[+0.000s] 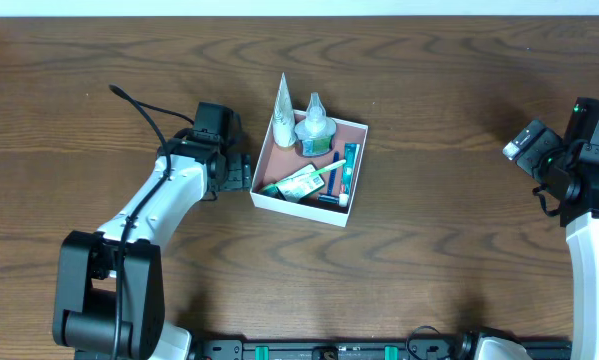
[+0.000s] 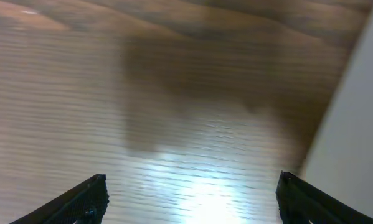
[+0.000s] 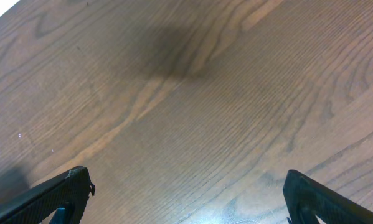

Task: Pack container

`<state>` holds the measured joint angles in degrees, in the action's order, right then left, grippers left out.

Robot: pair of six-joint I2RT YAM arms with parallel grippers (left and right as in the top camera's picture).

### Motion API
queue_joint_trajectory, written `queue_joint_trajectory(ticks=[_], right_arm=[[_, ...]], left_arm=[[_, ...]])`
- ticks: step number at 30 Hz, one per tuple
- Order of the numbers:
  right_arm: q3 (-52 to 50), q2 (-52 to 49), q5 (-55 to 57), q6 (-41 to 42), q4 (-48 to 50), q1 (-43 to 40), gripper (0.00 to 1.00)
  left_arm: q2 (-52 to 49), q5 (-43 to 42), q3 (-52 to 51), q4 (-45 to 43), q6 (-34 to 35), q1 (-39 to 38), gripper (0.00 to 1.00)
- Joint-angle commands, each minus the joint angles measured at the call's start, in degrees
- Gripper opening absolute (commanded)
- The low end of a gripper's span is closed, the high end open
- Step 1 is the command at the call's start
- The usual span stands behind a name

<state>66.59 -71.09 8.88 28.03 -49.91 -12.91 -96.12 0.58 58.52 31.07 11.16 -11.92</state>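
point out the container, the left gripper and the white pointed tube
container [image 1: 289, 207], overhead view, on its white front wall
left gripper [image 1: 245, 170], overhead view, midway between its open fingertips
white pointed tube [image 1: 283, 110], overhead view, middle of its body

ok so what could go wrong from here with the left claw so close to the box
1. The open left claw sits right beside the container, at its left wall; a sideways move could shove it across the table.
2. The tall white tube at the far corner rises above the rim, so a bump might tip it out.
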Motion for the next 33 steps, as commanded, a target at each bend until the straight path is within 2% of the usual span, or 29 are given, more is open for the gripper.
queue_joint_trajectory(ticks=[1,11,22,26,33], right_arm=[[0.5,0.3,0.8,0.2,-0.1,-0.4,0.99],[0.5,0.3,0.8,0.2,-0.1,-0.4,0.99],[0.5,0.3,0.8,0.2,-0.1,-0.4,0.99],[0.5,0.3,0.8,0.2,-0.1,-0.4,0.99],[0.5,0.3,0.8,0.2,-0.1,-0.4,0.99]], left_arm=[[0.0,-7.3,0.1,-0.3,0.8,-1.2,0.86],[0.0,-9.2,0.1,-1.3,2.9,-6.1,0.87],[0.6,-5.9,0.1,-1.9,3.9,-5.4,0.88],[3.1,-5.9,0.1,-1.6,3.7,-3.2,0.88],[13.6,-6.4,0.1,1.2,2.8,-1.3,0.88]])
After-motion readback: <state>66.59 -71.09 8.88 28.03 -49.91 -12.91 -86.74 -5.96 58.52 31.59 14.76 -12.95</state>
